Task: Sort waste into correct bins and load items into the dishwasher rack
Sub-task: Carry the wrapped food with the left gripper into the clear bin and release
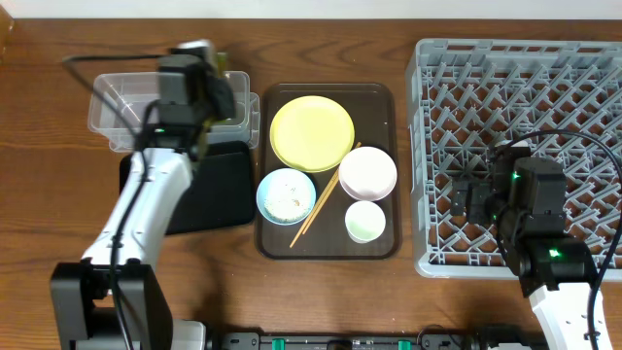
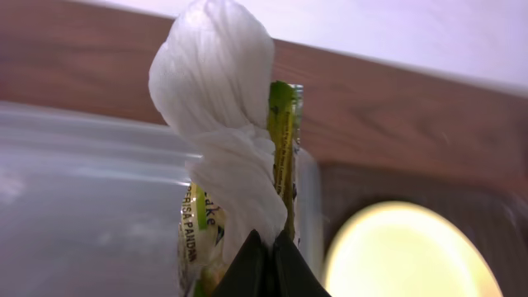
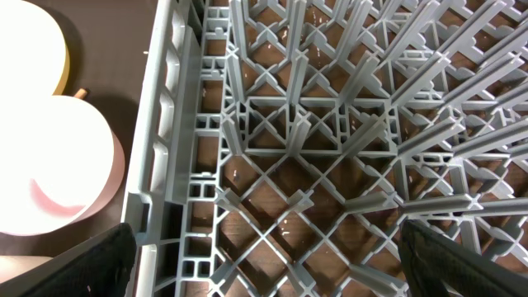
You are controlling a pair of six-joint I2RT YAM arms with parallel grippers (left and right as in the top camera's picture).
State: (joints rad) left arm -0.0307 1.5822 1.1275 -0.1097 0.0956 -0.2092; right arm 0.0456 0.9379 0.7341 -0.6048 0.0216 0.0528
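Observation:
My left gripper point(image 2: 268, 252) is shut on the crumpled white wrapper point(image 2: 214, 99) with green printed bits. It holds the wrapper over the right end of the clear plastic tub point(image 2: 74, 198). Overhead, this gripper point(image 1: 207, 76) hangs over the tub point(image 1: 121, 107). The black tray point(image 1: 219, 190) lies just in front of the tub. The yellow plate point(image 1: 311, 133), the light blue bowl point(image 1: 286, 194) with white rice in it, the white bowl point(image 1: 367, 172), the pale green cup point(image 1: 365, 222) and the chopsticks point(image 1: 326, 194) sit on a brown tray. My right gripper point(image 3: 268, 264) is open and empty above the grey rack point(image 3: 289, 124).
The dark brown serving tray point(image 1: 384, 97) lies between the bins and the rack point(image 1: 525, 87). The rack's left wall point(image 3: 161, 148) stands next to the white bowl point(image 3: 49, 173) and the yellow plate point(image 3: 33, 41). Upright pegs fill the rack.

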